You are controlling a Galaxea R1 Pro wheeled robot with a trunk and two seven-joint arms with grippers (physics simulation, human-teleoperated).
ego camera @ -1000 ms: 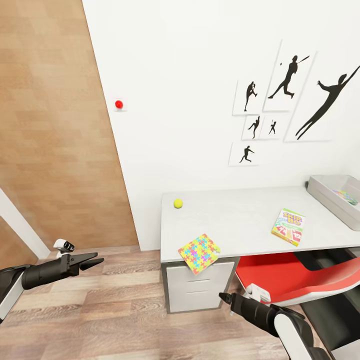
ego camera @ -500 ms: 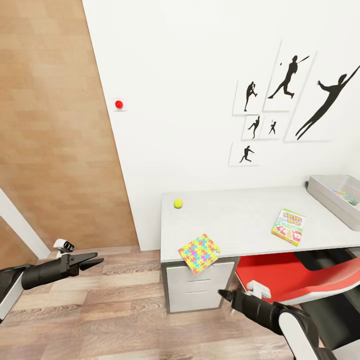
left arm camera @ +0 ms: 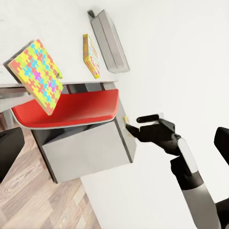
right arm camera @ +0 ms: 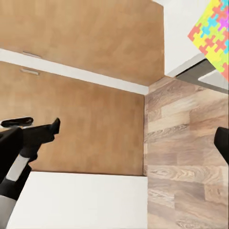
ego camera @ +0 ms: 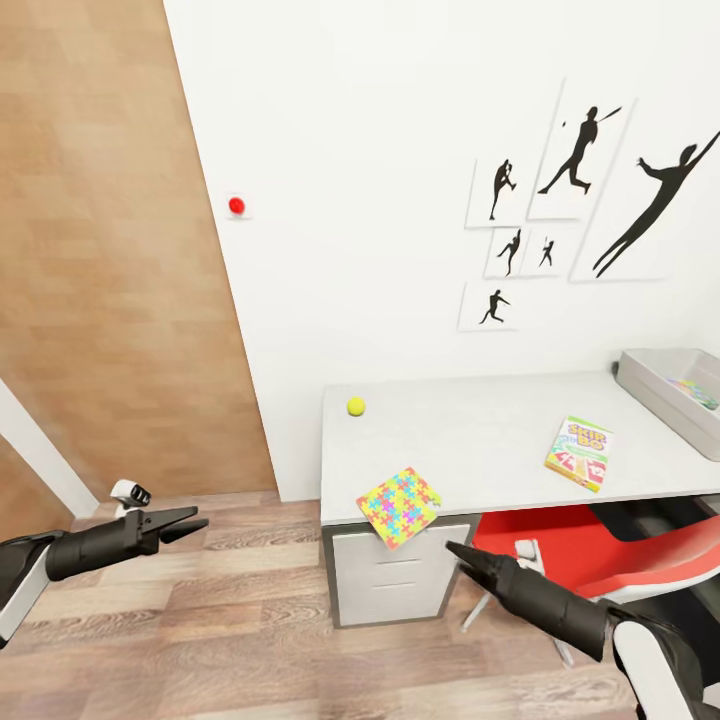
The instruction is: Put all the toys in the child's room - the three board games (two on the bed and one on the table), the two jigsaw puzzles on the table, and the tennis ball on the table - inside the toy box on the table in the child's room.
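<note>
On the white table (ego camera: 470, 440) a yellow tennis ball (ego camera: 356, 406) rests near the back left corner. A colourful jigsaw puzzle (ego camera: 398, 507) overhangs the table's front edge. A Skip-Bo board game (ego camera: 578, 453) lies flat toward the right. The grey toy box (ego camera: 665, 395) stands at the far right with something colourful inside. My right gripper (ego camera: 455, 550) is open, low in front of the drawers, just below and right of the puzzle. My left gripper (ego camera: 195, 522) is open over the floor, well left of the table. The bed is out of view.
A red chair (ego camera: 580, 550) is tucked under the table on the right, beside my right arm. White drawers (ego camera: 400, 575) sit under the table's left end. A wooden panel (ego camera: 110, 250) covers the left; black silhouette posters (ego camera: 580, 190) hang on the white wall.
My right gripper has risen and moved forward toward the table's front edge below the puzzle. The left gripper has barely moved. The toys have not moved.
</note>
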